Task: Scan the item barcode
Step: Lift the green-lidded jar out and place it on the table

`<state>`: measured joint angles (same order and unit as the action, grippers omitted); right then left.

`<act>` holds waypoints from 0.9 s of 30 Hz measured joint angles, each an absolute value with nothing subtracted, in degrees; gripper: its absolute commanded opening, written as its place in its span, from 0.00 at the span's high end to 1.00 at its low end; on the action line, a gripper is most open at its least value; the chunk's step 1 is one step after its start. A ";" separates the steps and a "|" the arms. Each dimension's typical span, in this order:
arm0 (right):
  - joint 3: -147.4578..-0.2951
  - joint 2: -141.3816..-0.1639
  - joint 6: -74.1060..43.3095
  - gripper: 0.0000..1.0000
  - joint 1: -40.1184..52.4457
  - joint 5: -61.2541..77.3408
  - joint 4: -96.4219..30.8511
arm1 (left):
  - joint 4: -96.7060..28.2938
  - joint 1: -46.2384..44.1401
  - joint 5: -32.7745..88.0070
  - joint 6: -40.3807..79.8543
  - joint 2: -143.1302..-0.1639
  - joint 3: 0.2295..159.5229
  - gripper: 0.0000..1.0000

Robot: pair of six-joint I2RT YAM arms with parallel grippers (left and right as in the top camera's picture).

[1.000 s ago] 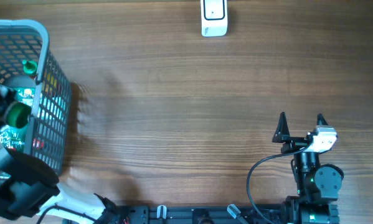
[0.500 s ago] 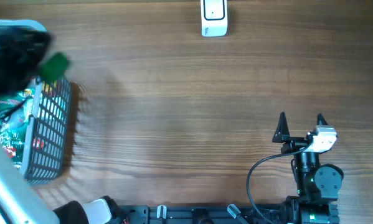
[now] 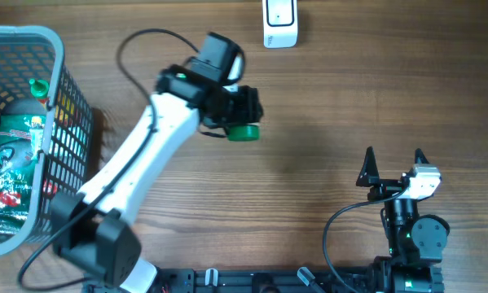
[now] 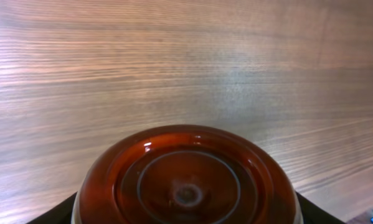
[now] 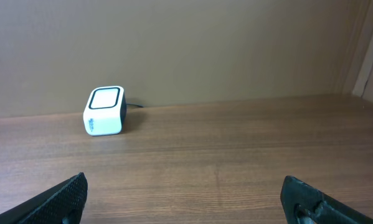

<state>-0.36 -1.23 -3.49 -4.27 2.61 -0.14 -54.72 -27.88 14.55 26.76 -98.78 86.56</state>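
My left gripper (image 3: 245,110) hangs over the middle of the table, a little below and left of the white barcode scanner (image 3: 280,23). It is shut on a bottle whose green cap (image 3: 244,132) sticks out beneath it. The left wrist view is filled by the bottle's round amber bottom (image 4: 186,183), with dark fingers at both lower corners. No barcode shows. Near the front right, my right gripper (image 3: 394,159) stands open with nothing in it. In its wrist view the scanner (image 5: 104,111) stands far off to the left.
A grey wire basket (image 3: 64,122) stands at the table's left edge with a green packet (image 3: 15,163) lying in it. A cable runs from the right arm's base (image 3: 415,240) at the front.
My left arm has swung out of the basket to the middle of the table, carrying the green-capped bottle. The right arm has not moved.
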 measured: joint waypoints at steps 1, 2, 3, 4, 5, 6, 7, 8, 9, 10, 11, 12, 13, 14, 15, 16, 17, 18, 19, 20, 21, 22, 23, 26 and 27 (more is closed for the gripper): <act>-0.36 -1.23 -3.49 0.00 -4.27 2.61 -0.14 | -52.42 -29.58 14.35 27.70 -100.99 86.21 0.34; -0.36 -1.23 -3.46 0.00 -4.27 2.61 -0.14 | -50.19 -31.51 14.35 28.73 -103.57 86.17 0.34; -0.36 -1.23 -3.46 0.00 -4.27 2.61 -0.14 | -48.12 -33.69 14.39 29.52 -106.69 86.15 0.34; -0.36 -1.23 -3.49 0.00 -4.27 2.59 -0.14 | -47.53 -35.07 14.13 29.87 -108.47 86.11 0.34; -0.36 -1.23 -3.49 0.00 -4.27 2.61 -0.14 | -47.18 -36.53 12.93 30.17 -110.63 86.08 0.34; -0.36 -1.23 -3.49 0.00 -4.27 2.59 -0.14 | -47.29 -37.85 10.85 30.39 -112.64 86.06 0.34; -0.36 -1.23 -3.46 0.00 -4.27 2.61 -0.14 | -47.33 -38.70 8.47 30.59 -114.30 86.04 0.33; -0.36 -1.23 -3.49 0.00 -4.27 2.61 -0.14 | -47.27 -39.20 6.98 30.65 -115.42 86.02 0.33; -0.36 -1.23 -3.49 0.00 -4.27 2.61 -0.14 | -47.03 -39.75 5.50 30.79 -116.57 86.02 0.33; -0.36 -1.23 -3.49 0.00 -4.27 2.61 -0.14 | -46.54 -40.21 4.32 30.79 -117.97 86.00 0.32; -0.36 -1.23 -3.46 0.00 -4.27 2.61 -0.14 | -46.35 -40.56 3.81 30.81 -118.87 85.97 0.31; -0.36 -1.23 -3.49 0.00 -4.27 2.59 -0.14 | -46.02 -40.91 3.25 30.83 -119.52 85.97 0.31; -0.36 -1.23 -3.49 0.00 -4.27 2.61 -0.14 | -45.89 -41.17 2.85 30.85 -119.87 85.97 0.30; -0.36 -1.23 -3.46 0.00 -4.27 2.61 -0.14 | -45.76 -41.32 2.81 30.87 -120.05 85.97 0.30; -0.36 -1.23 -3.49 0.00 -4.27 2.61 -0.14 | -45.34 -41.30 2.81 30.96 -120.16 85.97 0.30; -0.36 -1.23 -3.49 0.00 -4.27 2.61 -0.14 | -45.21 -41.30 2.79 30.98 -120.25 85.97 0.29; -0.36 -1.23 -3.49 0.00 -4.27 2.59 -0.14 | -44.84 -41.30 2.81 30.98 -120.40 85.97 0.28; -0.36 -1.23 -3.49 0.00 -4.27 2.61 -0.14 | -44.47 -41.30 2.83 30.98 -120.46 85.97 0.27; -0.36 -1.23 -3.49 0.00 -4.27 2.61 -0.14 | -43.62 -41.30 2.83 31.03 -120.70 85.97 0.24; -0.36 -1.23 -3.49 0.00 -4.27 2.61 -0.14 | -42.72 -41.30 2.81 31.20 -120.97 85.97 0.20; -0.36 -1.23 -3.49 0.00 -4.27 2.61 -0.14 | -41.80 -41.30 2.79 31.31 -121.14 85.97 0.16; -0.36 -1.23 -3.49 0.00 -4.27 2.59 -0.14 | -41.10 -41.30 2.79 31.53 -121.30 85.97 0.00; -0.36 -1.23 -3.46 0.00 -4.27 2.61 -0.14 | -40.66 -41.30 2.79 31.64 -121.47 85.97 0.00; -0.36 -1.23 -3.46 0.00 -4.27 2.61 -0.14 | -40.38 -41.41 2.79 31.86 -121.49 86.15 0.00; -0.36 -1.23 -3.49 0.00 -4.27 2.59 -0.14 | -40.40 -41.43 2.79 31.86 -121.49 86.15 0.00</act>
<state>-0.36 -1.23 -3.49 -4.27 2.59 -0.14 -40.40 -41.43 2.79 31.86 -121.49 86.15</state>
